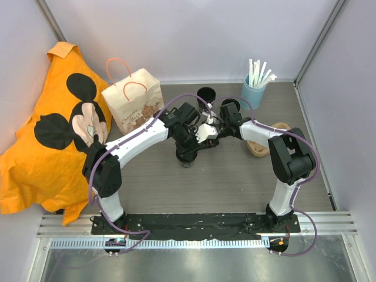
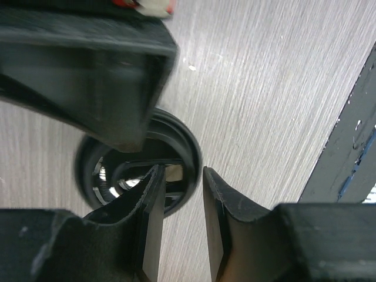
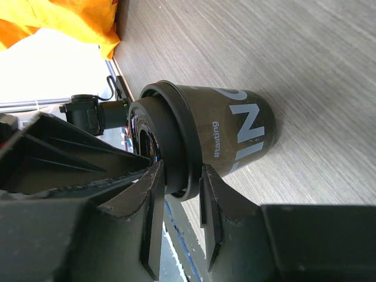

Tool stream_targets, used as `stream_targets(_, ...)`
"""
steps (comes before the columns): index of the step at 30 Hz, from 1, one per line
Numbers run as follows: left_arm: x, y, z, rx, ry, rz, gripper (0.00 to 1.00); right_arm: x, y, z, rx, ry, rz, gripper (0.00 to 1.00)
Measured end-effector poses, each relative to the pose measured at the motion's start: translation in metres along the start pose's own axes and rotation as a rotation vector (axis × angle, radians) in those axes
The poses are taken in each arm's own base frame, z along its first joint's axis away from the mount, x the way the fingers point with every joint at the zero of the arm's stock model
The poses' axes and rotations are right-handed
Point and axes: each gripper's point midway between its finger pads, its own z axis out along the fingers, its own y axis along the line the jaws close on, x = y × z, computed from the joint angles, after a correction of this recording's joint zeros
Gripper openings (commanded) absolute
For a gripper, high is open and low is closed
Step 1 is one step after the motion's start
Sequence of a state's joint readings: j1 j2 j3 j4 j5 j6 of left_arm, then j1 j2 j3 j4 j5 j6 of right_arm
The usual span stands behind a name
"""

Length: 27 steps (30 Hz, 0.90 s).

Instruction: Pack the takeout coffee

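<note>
The takeout coffee (image 3: 235,135) is a dark cup with white lettering and a black lid, standing on the table mid-scene (image 1: 187,156) under both grippers. My right gripper (image 3: 182,171) is shut on the lid's rim, one finger over the top and one outside under the rim. My left gripper (image 2: 182,171) hangs over the same cup (image 2: 188,154). Its jaws stand apart astride the rim, and a gap shows beside the outer finger (image 2: 226,200). From above, the left gripper (image 1: 189,140) and right gripper (image 1: 205,136) meet head to head. A second black cup (image 1: 206,94) stands further back.
A paper bag (image 1: 133,104) with red handles stands at the back left beside an orange cloth (image 1: 41,153). A light blue cup of white straws (image 1: 254,91) is at the back right. A tan pulp tray (image 1: 258,150) lies partly hidden behind the right arm.
</note>
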<state>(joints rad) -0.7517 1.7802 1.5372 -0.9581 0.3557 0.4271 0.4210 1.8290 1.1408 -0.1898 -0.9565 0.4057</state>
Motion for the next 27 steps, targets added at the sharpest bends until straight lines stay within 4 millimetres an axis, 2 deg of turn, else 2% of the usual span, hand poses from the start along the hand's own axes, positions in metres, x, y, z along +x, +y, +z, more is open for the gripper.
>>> stream_targets(12, -0.010, 0.011, -0.013, -0.035, -0.066, -0.008, 0.36, 0.005, 0.003, 0.002, -0.006, 0.019, 0.004, 0.04)
stream_targets(19, -0.012, 0.031, -0.042, -0.085, -0.150, -0.091, 0.38, 0.005, 0.003, 0.002, -0.006, 0.020, 0.005, 0.04)
stream_targets(23, -0.003, 0.044, -0.054, -0.100, -0.188, -0.160, 0.38, 0.006, 0.003, 0.002, -0.006, 0.020, 0.005, 0.04)
stream_targets(27, 0.015, 0.047, -0.052, -0.064, -0.185, -0.246, 0.38, 0.006, 0.003, 0.002, -0.006, 0.020, 0.004, 0.04)
